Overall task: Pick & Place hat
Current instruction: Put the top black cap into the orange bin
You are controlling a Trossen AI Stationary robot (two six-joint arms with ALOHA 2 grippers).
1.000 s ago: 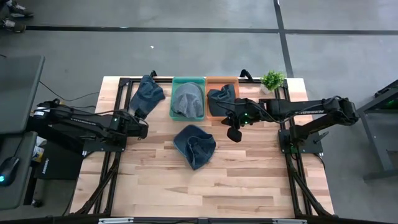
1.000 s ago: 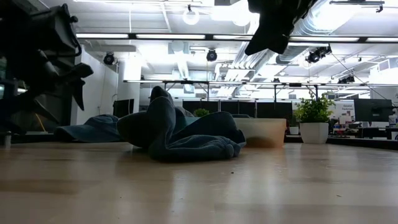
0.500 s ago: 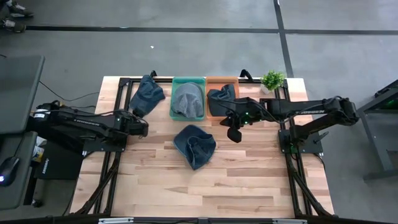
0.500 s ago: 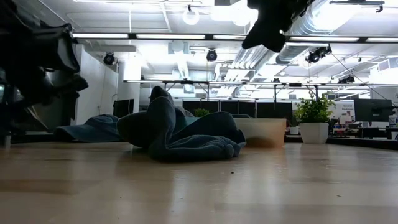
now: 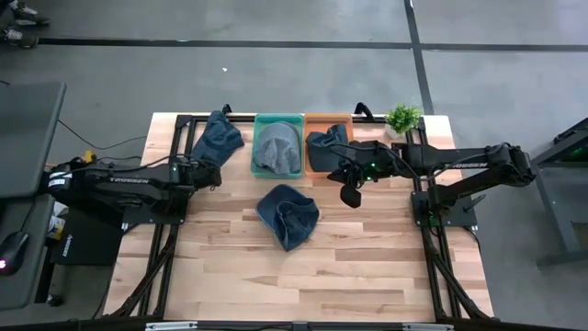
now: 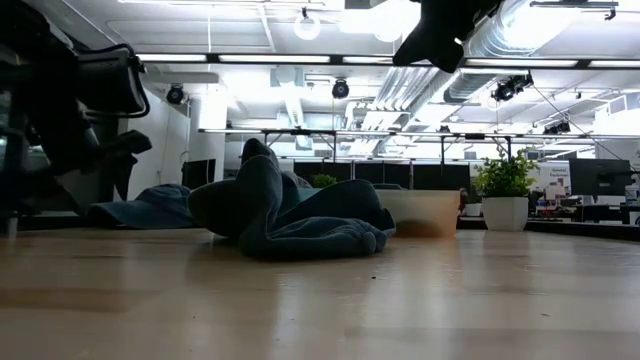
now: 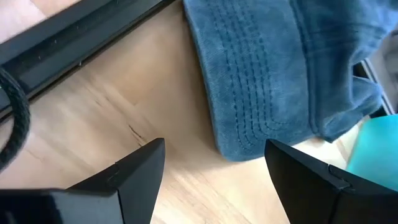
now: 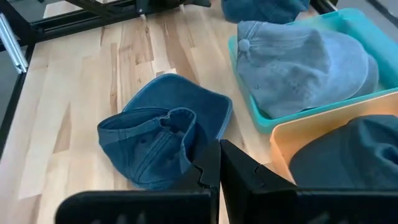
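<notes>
Three blue denim hats and a grey one show. One blue hat (image 5: 288,214) (image 8: 165,140) (image 6: 290,215) lies crumpled, opening up, on the table's middle. A second blue hat (image 5: 218,138) (image 7: 261,81) lies flat near the far left corner, part of it over the black frame. My left gripper (image 5: 213,173) (image 7: 216,149) is open just short of its brim, fingers pointing at it, touching nothing. My right gripper (image 5: 349,195) (image 8: 219,165) is shut and empty, hovering right of the middle hat.
A teal bin (image 5: 259,121) (image 8: 267,118) holds the grey hat (image 5: 276,147) (image 8: 298,62). An orange bin (image 5: 328,119) (image 8: 280,149) beside it holds a dark blue hat (image 5: 328,144). A potted plant (image 5: 402,118) (image 6: 505,190) stands at the far right. Bare wood lies toward the near edge.
My left gripper has moved slightly lower, still open, near the blue hat at the far left corner. The hats have stayed where they were.
</notes>
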